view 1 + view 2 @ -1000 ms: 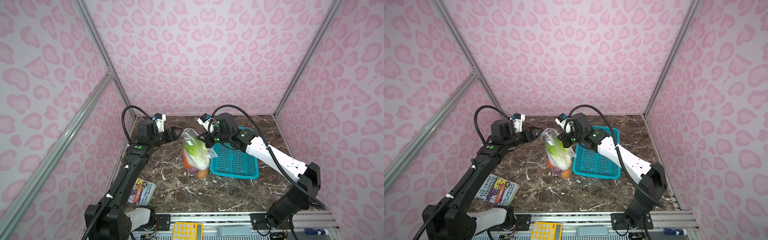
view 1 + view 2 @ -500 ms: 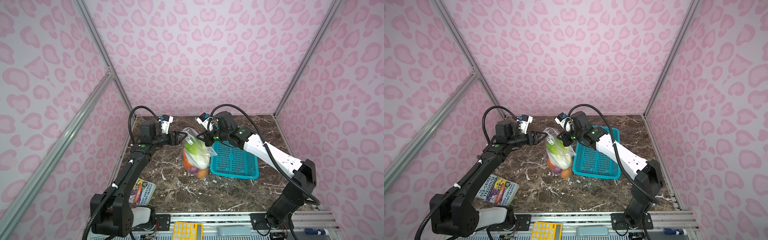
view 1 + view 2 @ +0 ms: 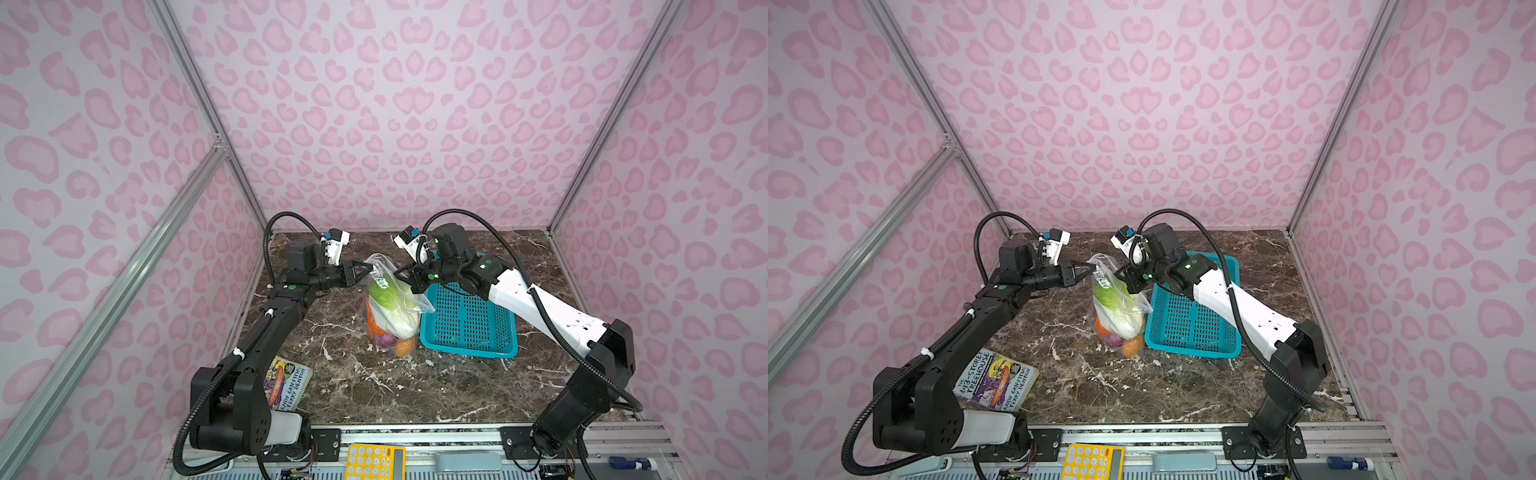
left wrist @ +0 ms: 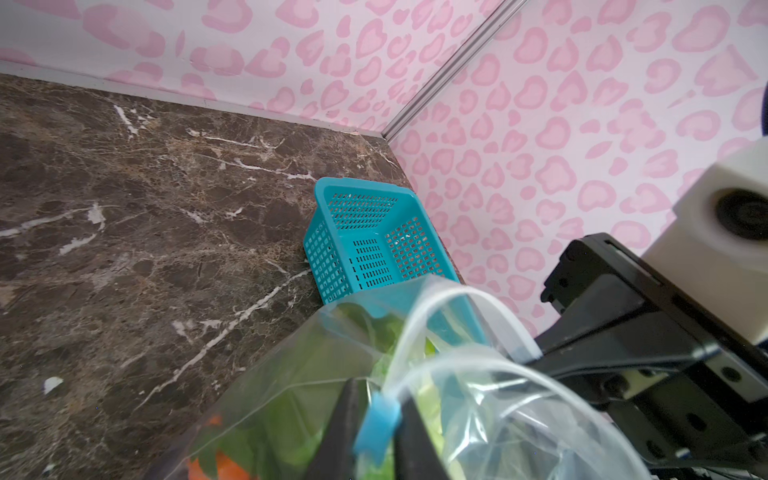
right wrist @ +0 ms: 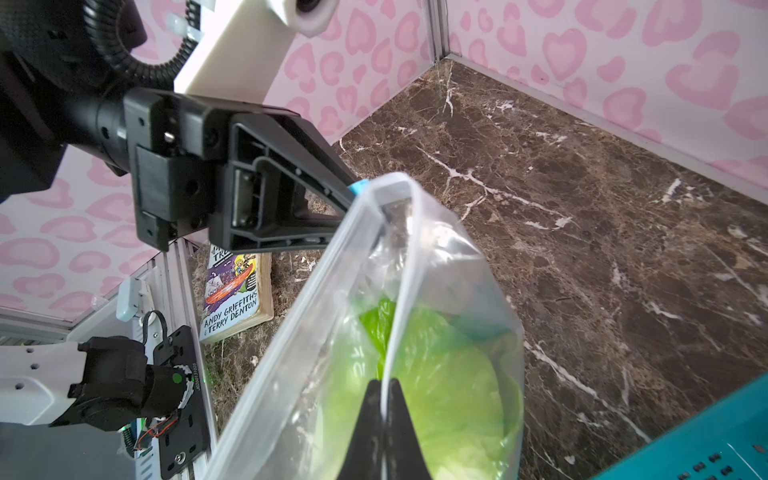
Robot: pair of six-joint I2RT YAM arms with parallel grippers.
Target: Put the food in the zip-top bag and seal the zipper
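Black left claw [image 3: 365,269]: clamped on the blue slider tab [image 4: 376,422] at one end of the zipper [image 5: 400,266], just left of centre in both top views.
Right claw [image 5: 384,415]: pinching one lip of the open mouth partway along, just right of centre. It probably serves as an anchor, holding the strip taut so the tab can be drawn along it.
Zip-top bag [image 3: 380,266]: upright between the two claws at mid-frame, base seemingly on the marble table [image 3: 415,390]; mouth gapes with its two tracks bowed apart, so sealing is not yet done.
Food: inside the bag — cabbage [image 3: 395,309] filling the middle, purple onion [image 3: 385,340] and an orange piece [image 3: 405,345] at the bottom.
Teal basket [image 3: 469,353]: right of centre, just beside the bag.
Book [image 3: 289,384]: lower left, well apart.
Hard to tell: carrot and tan pieces not separable through the crinkled film; label patch unseen; where the right claw meets the film is hard to see in both top views; tab blurred close to the left wrist lens.
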